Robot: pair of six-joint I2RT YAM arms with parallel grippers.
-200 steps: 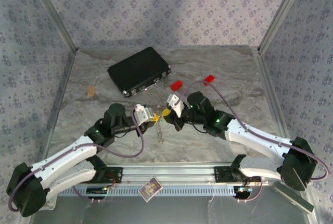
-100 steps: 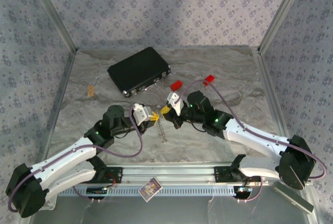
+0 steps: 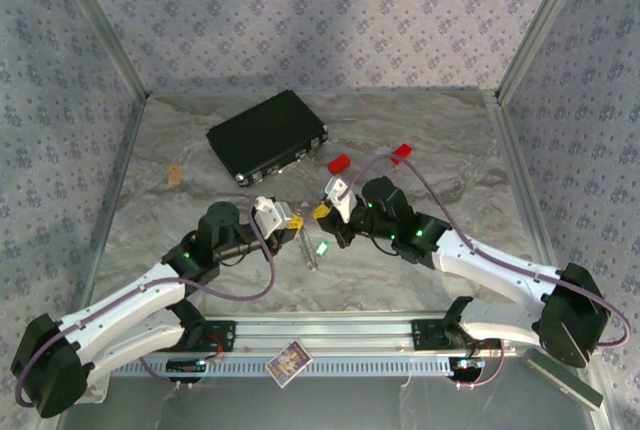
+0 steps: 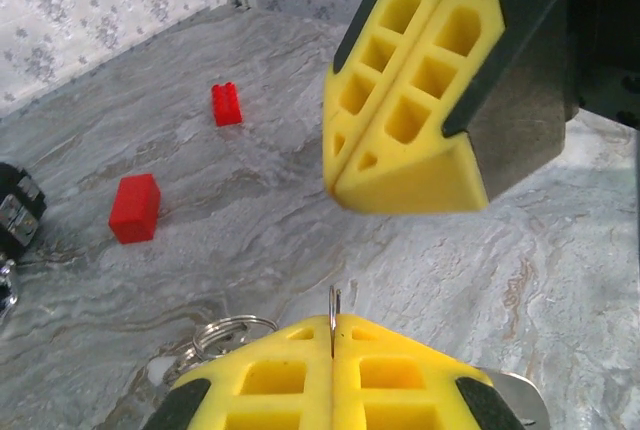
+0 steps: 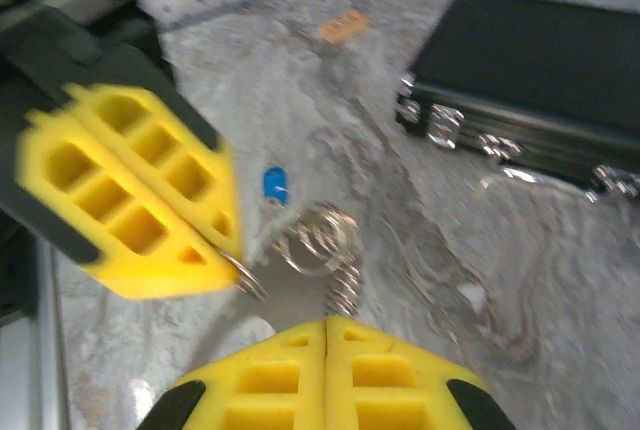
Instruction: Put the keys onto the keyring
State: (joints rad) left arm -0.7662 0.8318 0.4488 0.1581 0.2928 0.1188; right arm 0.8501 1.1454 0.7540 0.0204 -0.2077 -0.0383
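My left gripper (image 3: pixel 293 220) is shut on a thin wire ring of the keyring (image 4: pixel 333 302), which pokes up between its yellow pads (image 4: pixel 300 370). More silvery loops of the keyring (image 5: pixel 320 237) hang beside it, with the blue key (image 5: pixel 275 185) on the table beyond them. A limp chain (image 3: pixel 308 250) trails down to the table. My right gripper (image 3: pixel 322 212) faces the left one tip to tip, pads pressed together with nothing between them (image 5: pixel 328 326). The green key (image 3: pixel 322 248) shows just below the two grippers, beside the chain.
A black case (image 3: pixel 267 135) lies at the back left of the marbled table (image 3: pixel 430 140). Two red bricks (image 3: pixel 339 163) (image 3: pixel 402 152) sit behind the right arm. A small orange piece (image 3: pixel 175 174) lies at the left. Patterned walls close in three sides.
The green key has appeared on the table under the grippers, where none showed before. The right gripper has shifted slightly; the left still holds the ring.
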